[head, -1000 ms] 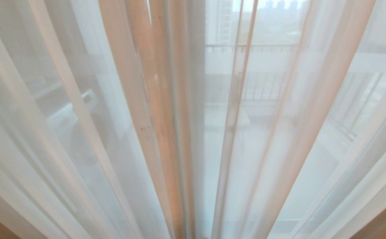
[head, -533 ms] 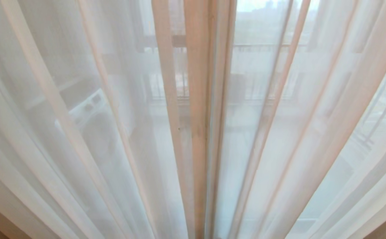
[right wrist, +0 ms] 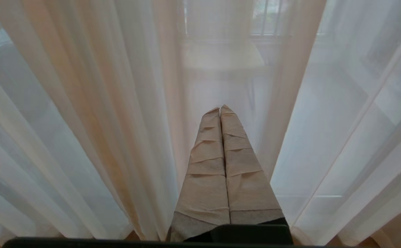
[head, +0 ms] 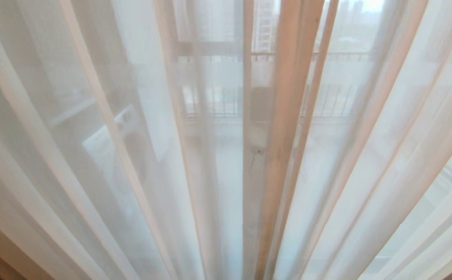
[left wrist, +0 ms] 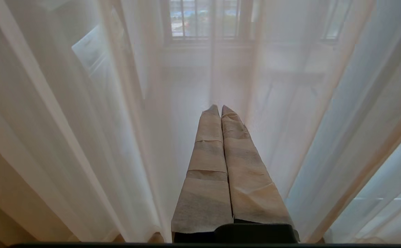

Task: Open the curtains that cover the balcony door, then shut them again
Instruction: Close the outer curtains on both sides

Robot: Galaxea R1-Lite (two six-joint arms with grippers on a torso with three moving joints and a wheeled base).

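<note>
Nearest in the left wrist view, the left gripper (left wrist: 220,109) rises from the bottom centre of the frame, its two tape-wrapped fingers (left wrist: 207,162) pressed together with nothing between them. In the right wrist view the right gripper (right wrist: 220,109) stands likewise, fingers (right wrist: 245,172) pressed together and empty. Neither gripper appears in the head view. Just ahead of both sets of tips hang the curtains (head: 105,128), sheer white pleated fabric drawn across all three frames; whether the tips touch the fabric cannot be told. A denser peach-tinted fold (head: 288,116) runs top to bottom right of centre in the head view. Beyond the fabric, hazily, a balcony railing (head: 327,54) crosses the upper centre, with a white appliance (head: 105,144) at middle left.
</note>
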